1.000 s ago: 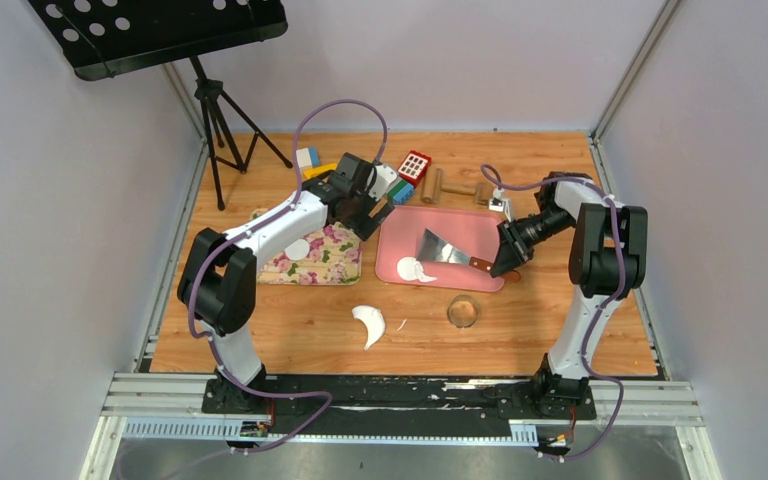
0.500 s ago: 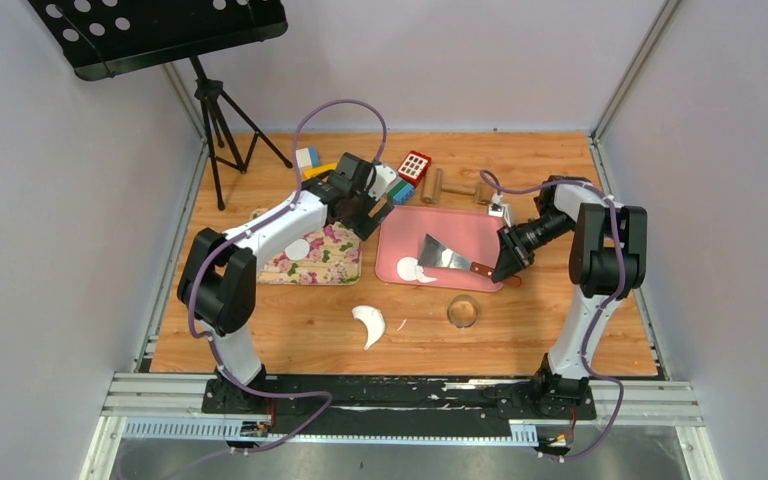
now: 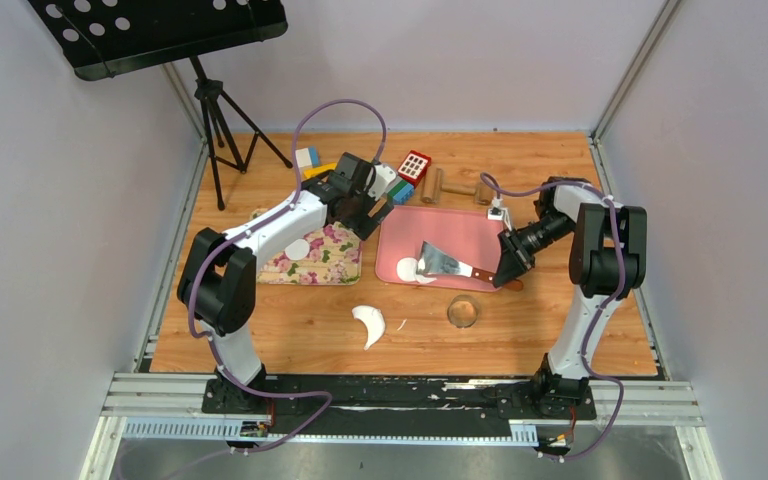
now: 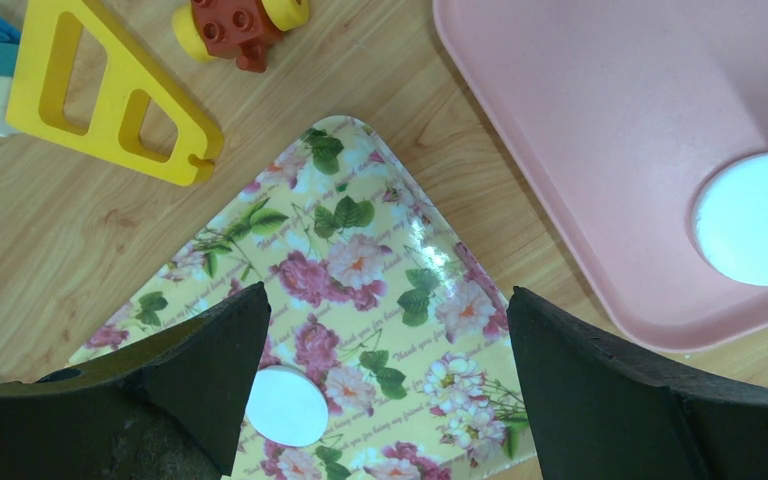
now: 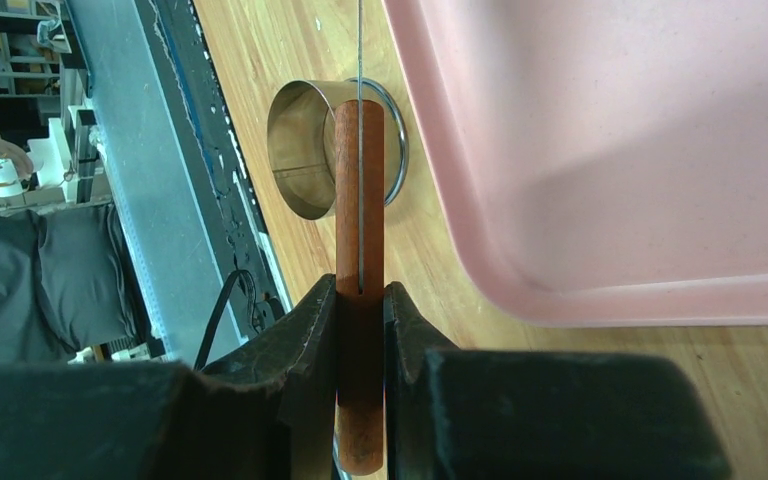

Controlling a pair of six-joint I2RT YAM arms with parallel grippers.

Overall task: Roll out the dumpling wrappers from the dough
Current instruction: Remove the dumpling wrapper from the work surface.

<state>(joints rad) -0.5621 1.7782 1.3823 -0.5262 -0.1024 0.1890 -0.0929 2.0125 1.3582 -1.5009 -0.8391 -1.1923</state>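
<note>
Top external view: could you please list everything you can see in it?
dumpling wrappers: 2, white, one per tray
dough scrap: 1, white crescent, table front
floral tray: 1, yellow-pink, centre-left
pink tray: 1, pink, centre
scraper: 1, steel blade, brown handle, over pink tray
metal ring: 1, silver, in front of pink tray
toy blocks: several, mixed colours, far edge
wooden pieces: few, brown, behind pink tray
music stand: 1, black, far-left corner
left tool: 1, black, open above floral tray
right tool: 1, black, shut on scraper handle
</note>
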